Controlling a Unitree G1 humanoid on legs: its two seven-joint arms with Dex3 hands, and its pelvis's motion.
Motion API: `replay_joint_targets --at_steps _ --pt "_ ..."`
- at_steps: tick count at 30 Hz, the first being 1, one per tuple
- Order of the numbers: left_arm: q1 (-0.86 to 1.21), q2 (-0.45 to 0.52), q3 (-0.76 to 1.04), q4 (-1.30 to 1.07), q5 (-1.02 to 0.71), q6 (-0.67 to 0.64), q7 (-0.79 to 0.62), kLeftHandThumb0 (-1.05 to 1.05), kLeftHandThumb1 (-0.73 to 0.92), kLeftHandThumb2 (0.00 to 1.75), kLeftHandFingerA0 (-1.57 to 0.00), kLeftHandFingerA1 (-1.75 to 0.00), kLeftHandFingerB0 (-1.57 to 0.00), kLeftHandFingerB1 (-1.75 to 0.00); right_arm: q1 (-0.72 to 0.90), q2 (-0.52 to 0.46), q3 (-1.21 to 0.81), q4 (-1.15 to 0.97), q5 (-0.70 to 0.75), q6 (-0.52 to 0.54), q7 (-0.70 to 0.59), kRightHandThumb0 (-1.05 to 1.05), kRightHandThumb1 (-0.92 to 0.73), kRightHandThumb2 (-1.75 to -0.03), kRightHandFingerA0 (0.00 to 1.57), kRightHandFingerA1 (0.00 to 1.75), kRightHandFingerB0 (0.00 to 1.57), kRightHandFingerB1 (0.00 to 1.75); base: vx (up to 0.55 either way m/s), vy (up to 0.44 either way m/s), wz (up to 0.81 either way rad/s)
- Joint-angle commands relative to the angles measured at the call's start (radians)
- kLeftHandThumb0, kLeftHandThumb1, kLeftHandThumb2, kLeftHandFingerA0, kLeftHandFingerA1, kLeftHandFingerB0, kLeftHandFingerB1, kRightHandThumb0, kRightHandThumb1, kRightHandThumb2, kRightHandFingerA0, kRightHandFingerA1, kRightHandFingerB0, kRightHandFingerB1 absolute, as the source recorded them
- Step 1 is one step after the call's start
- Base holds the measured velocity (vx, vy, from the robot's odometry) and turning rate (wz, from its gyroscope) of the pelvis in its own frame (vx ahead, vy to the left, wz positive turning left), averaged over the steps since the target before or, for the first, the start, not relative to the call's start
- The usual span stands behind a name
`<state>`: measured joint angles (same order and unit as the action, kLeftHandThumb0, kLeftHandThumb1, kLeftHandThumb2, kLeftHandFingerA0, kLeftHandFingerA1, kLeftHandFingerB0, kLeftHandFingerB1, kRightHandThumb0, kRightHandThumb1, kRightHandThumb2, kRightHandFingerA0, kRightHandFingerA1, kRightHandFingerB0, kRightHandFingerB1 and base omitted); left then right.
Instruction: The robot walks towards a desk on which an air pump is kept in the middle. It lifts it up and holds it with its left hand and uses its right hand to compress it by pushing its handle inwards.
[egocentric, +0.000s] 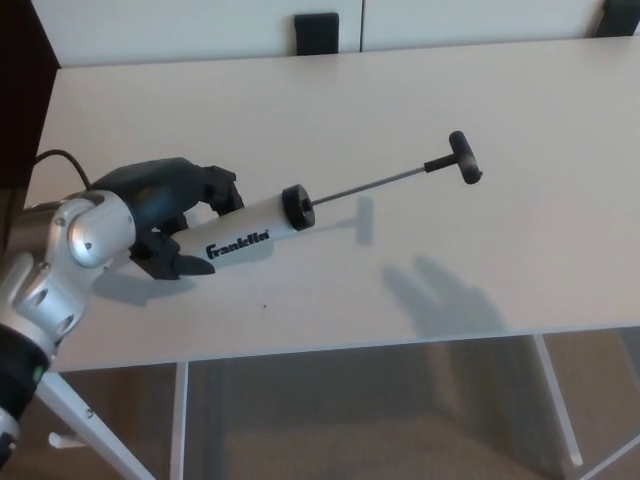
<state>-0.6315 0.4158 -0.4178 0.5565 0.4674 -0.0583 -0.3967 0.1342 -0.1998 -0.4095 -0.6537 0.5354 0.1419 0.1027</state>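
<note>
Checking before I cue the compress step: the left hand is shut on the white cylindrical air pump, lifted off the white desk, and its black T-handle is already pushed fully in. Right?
Not quite. The head view shows the black T-handle pulled out, with its thin metal rod exposed. The rest holds: the left hand is shut on the white cylindrical air pump, raised off the white desk.
</note>
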Motion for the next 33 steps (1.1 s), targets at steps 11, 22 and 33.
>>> replay_joint_targets --at_steps 11,22,33 --pt "0.04 0.09 0.026 -0.15 -0.037 0.015 -0.178 -0.08 0.82 0.64 -0.87 -0.94 -0.7 -0.96 -0.504 -0.103 0.312 0.602 -0.187 0.189 0.047 -0.86 -0.74 -1.09 0.0 0.17 0.0 0.16 0.0 0.0 0.0" --pt "0.033 0.103 0.025 -0.156 -0.025 0.017 -0.2 -0.08 0.83 0.64 -0.9 -0.97 -0.71 -0.98 -0.601 -0.063 0.417 0.837 -0.253 0.14 0.063 -0.8 -0.74 -1.1 0.0 0.22 0.0 0.2 0.0 0.0 0.0" --pt "0.044 0.092 0.013 -0.159 -0.017 0.009 -0.207 -0.1 0.82 0.64 -0.91 -0.95 -0.71 -1.01 -0.61 0.013 0.419 0.871 -0.234 0.165 0.075 -0.8 -0.72 -1.08 0.0 0.21 0.05 0.22 0.0 0.0 0.0"
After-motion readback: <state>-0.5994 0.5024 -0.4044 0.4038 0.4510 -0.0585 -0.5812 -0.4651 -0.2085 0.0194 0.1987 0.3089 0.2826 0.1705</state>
